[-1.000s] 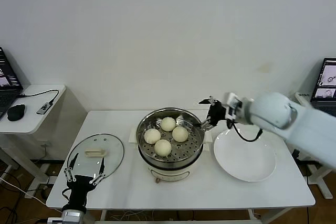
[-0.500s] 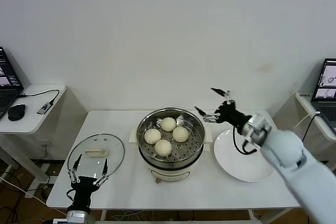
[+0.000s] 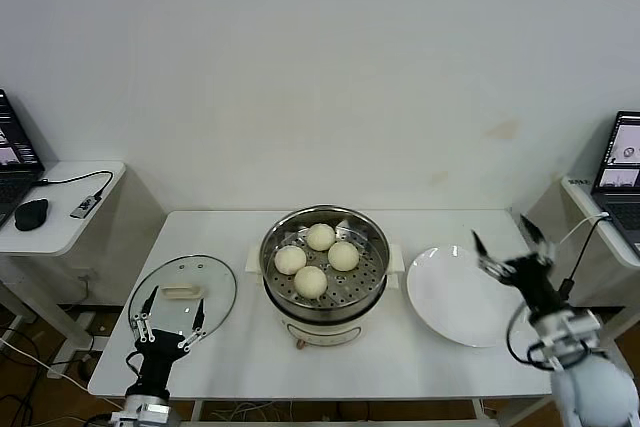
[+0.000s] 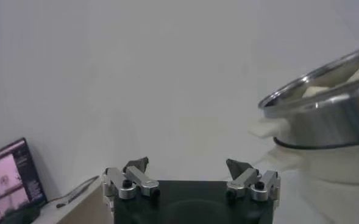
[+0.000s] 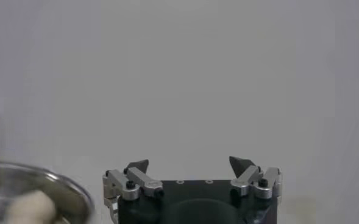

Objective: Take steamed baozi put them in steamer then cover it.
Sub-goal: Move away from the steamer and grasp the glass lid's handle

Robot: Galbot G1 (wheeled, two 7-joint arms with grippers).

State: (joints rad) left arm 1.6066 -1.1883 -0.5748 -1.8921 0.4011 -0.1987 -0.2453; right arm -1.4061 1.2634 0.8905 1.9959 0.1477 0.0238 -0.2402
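Note:
Several off-white baozi [image 3: 320, 237] lie inside the shiny steamer [image 3: 372, 282] at the table's middle. The steamer is uncovered. The glass cover [image 3: 213, 282] with its cream handle lies flat on the table to the left. My left gripper [image 3: 172, 307] stands open by the cover's near edge, nothing between its fingers. My right gripper [image 3: 500, 232] hangs open and empty above the right edge of the white plate [image 3: 450, 297]. The left wrist view shows the left gripper [image 4: 188, 167] open, with the steamer [image 4: 325, 115] off to one side. In the right wrist view the right gripper [image 5: 191, 164] is open, and the steamer rim [image 5: 63, 185] with a baozi [image 5: 30, 207] shows.
The white plate lies bare to the right of the steamer. A side desk [image 3: 60, 227] with a mouse [image 3: 30, 213] and a laptop stands left of the table. Another laptop [image 3: 620, 152] stands at the far right. A plain wall runs behind the table.
My right arm has drawn back from the steamer's right rim, swinging right and toward the table's front past the plate. The left gripper has barely moved.

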